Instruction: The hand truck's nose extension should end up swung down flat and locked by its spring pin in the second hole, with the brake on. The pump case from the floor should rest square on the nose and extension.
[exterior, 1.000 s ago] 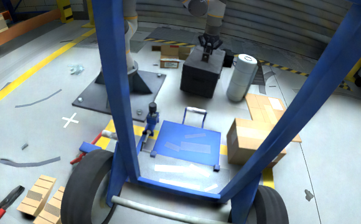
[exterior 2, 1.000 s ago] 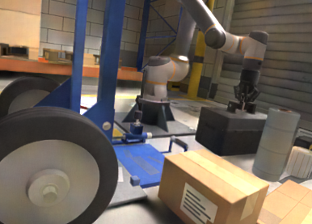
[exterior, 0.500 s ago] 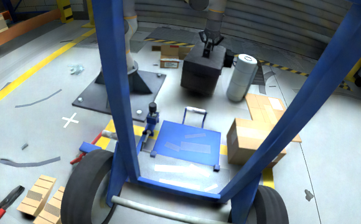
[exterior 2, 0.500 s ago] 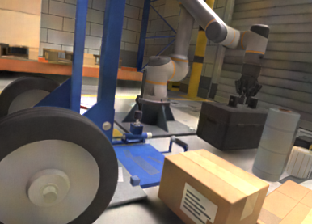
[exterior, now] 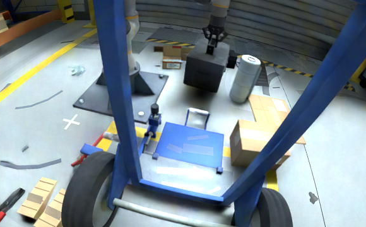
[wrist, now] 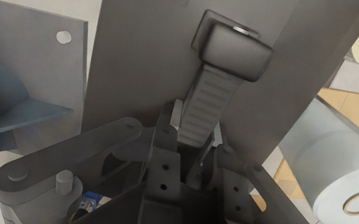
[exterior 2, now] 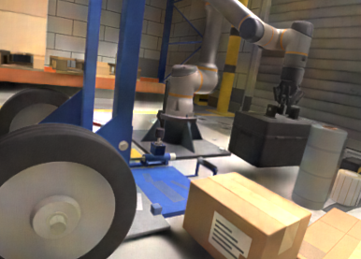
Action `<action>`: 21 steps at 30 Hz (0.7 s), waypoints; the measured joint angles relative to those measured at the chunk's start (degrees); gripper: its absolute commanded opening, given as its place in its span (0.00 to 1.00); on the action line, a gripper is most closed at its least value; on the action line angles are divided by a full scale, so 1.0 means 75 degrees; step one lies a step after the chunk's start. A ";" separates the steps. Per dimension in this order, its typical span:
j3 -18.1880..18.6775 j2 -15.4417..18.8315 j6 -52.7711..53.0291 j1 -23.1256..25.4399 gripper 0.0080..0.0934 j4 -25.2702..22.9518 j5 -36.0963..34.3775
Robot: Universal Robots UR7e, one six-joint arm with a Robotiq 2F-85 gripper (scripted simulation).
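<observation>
The dark grey pump case (exterior: 205, 67) (exterior 2: 271, 140) hangs tilted above the floor, and I hold it by its ribbed top handle (wrist: 207, 104) in my closed gripper (exterior: 211, 47) (exterior 2: 283, 110) (wrist: 196, 133). It is beyond the far end of the hand truck. The blue nose extension (exterior: 190, 145) (exterior 2: 161, 186) lies flat on the floor in front of the nose plate (exterior: 183, 181). The spring pin with its black knob (exterior: 154, 114) (exterior 2: 159, 140) stands at the extension's left side. A red lever (exterior: 86, 154) shows beside the left wheel (exterior: 86, 189); I cannot tell the brake's state.
Left of the case stand the arm's base plate (exterior: 121, 91) and a small carton (exterior: 172, 58). A grey cylinder (exterior: 245, 78) (exterior 2: 319, 165) stands right of the case. A cardboard box (exterior: 257, 143) (exterior 2: 245, 219) sits right of the extension in front of flattened cardboard (exterior: 269, 108). The truck's blue frame rails cross the foreground.
</observation>
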 measured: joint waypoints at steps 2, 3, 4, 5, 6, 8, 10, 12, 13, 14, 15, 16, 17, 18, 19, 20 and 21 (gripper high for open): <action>-0.0031 -0.0033 0.0000 0.0000 0.00 0.0064 0.0000; -0.0047 -0.0049 0.0000 0.0000 0.00 0.0096 0.0000; -0.0062 -0.0064 0.0000 0.0000 0.00 0.0126 0.0000; -0.0076 -0.0079 0.0000 0.0000 0.00 0.0155 0.0000; -0.0091 -0.0093 0.0000 0.0000 0.00 0.0184 0.0000; -0.0118 -0.0120 0.0000 0.0000 0.00 0.0238 0.0000; -0.0144 -0.0145 0.0000 0.0000 0.00 0.0288 0.0000; -0.0168 -0.0167 0.0000 0.0000 0.00 0.0335 0.0000; -0.0179 -0.0178 0.0000 0.0000 0.00 0.0357 0.0000; -0.0190 -0.0188 0.0000 0.0000 0.00 0.0377 0.0000; -0.0200 -0.0197 0.0000 0.0000 0.00 0.0397 0.0000; -0.0210 -0.0206 0.0000 0.0000 0.00 0.0416 0.0000; -0.0219 -0.0214 0.0000 0.0000 0.00 0.0433 0.0000; -0.0228 -0.0222 0.0000 0.0000 0.00 0.0450 0.0000; -0.0236 -0.0229 0.0000 0.0000 0.00 0.0465 0.0000; -0.0244 -0.0236 0.0000 0.0000 0.00 0.0480 0.0000; -0.0251 -0.0242 0.0000 0.0000 0.00 0.0493 0.0000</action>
